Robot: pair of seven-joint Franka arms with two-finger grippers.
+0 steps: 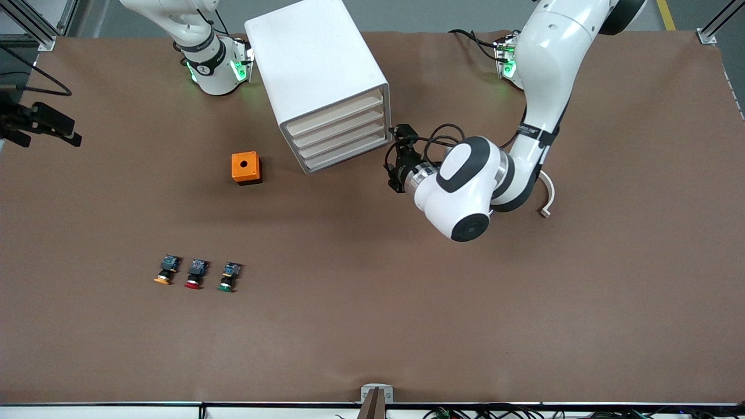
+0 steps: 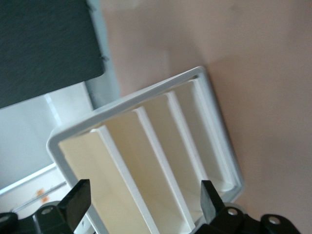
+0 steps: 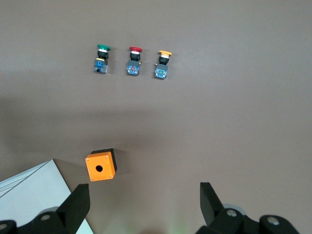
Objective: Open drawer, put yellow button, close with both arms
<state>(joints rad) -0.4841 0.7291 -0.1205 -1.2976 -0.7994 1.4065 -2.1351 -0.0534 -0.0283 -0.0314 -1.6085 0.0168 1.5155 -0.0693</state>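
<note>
Opening step: left gripper (image 1: pixel 398 160) spread wide, empty, at cabinet (image 1: pixel 317 75) front, drawer (image 1: pixel 337 113) shut; next, hook top front. Right gripper (image 3: pixel 141 202) waits open near right edge; yellow button (image 1: pixel 166 271) untouched

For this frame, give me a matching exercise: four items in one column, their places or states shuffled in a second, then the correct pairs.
Things:
1. yellow button
2. green button
3. orange box
4. left gripper

Places or states:
A. open, in front of the drawer fronts
B. between the cabinet and the button row
C. end of the row toward the right arm's end of the table
D. end of the row beside the red button, toward the left arm's end

Pairs: 1-C, 2-D, 3-B, 4-A
</note>
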